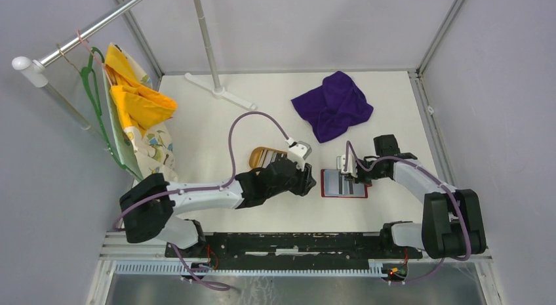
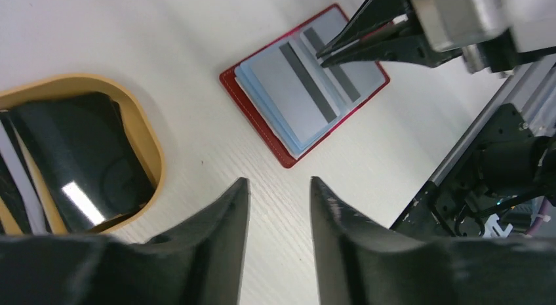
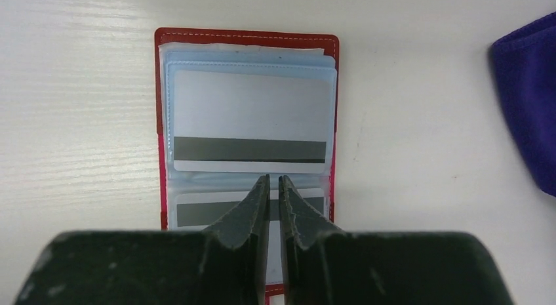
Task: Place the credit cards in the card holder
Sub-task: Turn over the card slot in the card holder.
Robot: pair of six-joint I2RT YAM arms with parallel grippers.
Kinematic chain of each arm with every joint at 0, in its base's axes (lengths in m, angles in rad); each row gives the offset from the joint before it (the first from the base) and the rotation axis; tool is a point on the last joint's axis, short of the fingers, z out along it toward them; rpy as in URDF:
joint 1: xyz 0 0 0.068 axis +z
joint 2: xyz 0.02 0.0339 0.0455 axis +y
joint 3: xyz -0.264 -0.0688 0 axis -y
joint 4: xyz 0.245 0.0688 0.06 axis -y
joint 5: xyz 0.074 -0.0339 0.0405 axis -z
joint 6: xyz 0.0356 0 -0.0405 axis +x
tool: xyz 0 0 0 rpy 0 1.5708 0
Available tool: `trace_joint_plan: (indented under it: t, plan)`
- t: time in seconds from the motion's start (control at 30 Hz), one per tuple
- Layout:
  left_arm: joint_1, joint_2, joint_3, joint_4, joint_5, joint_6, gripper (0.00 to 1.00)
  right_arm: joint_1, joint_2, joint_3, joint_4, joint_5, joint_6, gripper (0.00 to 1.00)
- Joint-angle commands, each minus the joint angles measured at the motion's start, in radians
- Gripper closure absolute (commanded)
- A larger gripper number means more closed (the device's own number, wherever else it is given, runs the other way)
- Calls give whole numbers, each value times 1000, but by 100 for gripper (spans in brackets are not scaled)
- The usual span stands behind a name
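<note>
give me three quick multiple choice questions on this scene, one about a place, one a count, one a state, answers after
1. Where does the card holder lie?
A. in the wooden tray
B. on the table, under the right tool
C. on the purple cloth

2. How many grey striped cards show in its sleeves?
A. none
B. four
C. two

3. What state is the left tool in?
A. open, holding nothing
B. shut on a card
C. shut on the cloth

Answers:
1 B: the card holder lies open on the table with the right tool over its fold.
2 C: one striped card shows on each side of the fold.
3 A: its fingers stand apart with only table between them.
</note>
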Motion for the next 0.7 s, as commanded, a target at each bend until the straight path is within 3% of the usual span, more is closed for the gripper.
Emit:
trace_joint_plan:
  t: [0.0,0.1,0.27,0.5,0.67]
  plan:
    - [4,-86,-106,232,-56,-53,47,14,21,24,10,20,25,86]
    - [14,-78,-114,264,-12,-86,38,22,34,18,30,28,44,86]
    - [25,-3,-101,332,87,-150,38,66,75,23,38,69,60,87]
    - [42,172,-66,412,163,-271,53,107,97,20,47,87,53,88]
    - [67,212,-51,437,192,-297,53,115,106,19,43,99,54,88]
